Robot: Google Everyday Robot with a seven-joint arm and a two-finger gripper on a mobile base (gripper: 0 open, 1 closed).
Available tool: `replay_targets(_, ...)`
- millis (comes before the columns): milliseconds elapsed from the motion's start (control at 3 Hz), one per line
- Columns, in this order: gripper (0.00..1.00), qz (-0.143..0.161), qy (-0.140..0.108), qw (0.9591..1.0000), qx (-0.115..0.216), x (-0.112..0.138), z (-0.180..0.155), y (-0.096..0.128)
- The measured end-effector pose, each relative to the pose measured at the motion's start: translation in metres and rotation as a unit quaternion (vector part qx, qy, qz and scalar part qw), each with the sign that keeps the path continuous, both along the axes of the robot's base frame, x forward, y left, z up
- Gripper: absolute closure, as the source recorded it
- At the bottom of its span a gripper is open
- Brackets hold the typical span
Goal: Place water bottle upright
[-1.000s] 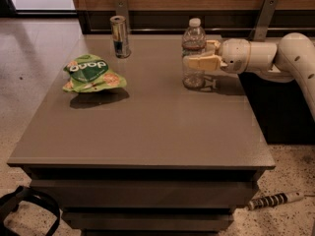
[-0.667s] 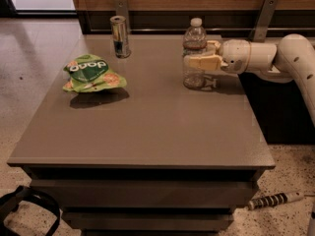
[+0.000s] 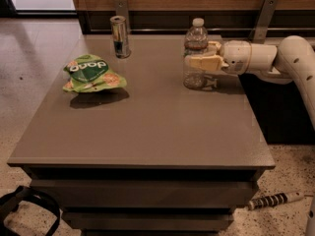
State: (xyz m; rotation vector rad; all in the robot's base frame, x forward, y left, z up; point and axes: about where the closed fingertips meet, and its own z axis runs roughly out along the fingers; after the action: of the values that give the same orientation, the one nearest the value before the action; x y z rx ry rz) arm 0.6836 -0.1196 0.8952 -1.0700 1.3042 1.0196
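The water bottle [image 3: 195,41] is clear and ribbed with a white cap. It stands upright on the grey table [image 3: 147,127], at the back right. My gripper [image 3: 199,54] reaches in from the right at the bottle's mid-height. One finger [image 3: 202,62] crosses in front of the bottle and the other is behind it. The fingers look closed on the bottle, and its base rests on the table top.
A slim silver-and-blue can [image 3: 119,36] stands at the back left. A green snack bag [image 3: 92,74] lies at the left. Two metal brackets [image 3: 264,16] are on the wall behind. A black strap [image 3: 24,208] and a striped cable [image 3: 275,199] lie on the floor.
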Motion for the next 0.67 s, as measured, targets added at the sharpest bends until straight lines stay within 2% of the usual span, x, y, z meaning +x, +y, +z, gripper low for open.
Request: replay_targets(667,1.00,0.000,0.000,1.0000,0.000,0.0000,0.0002,0.0000)
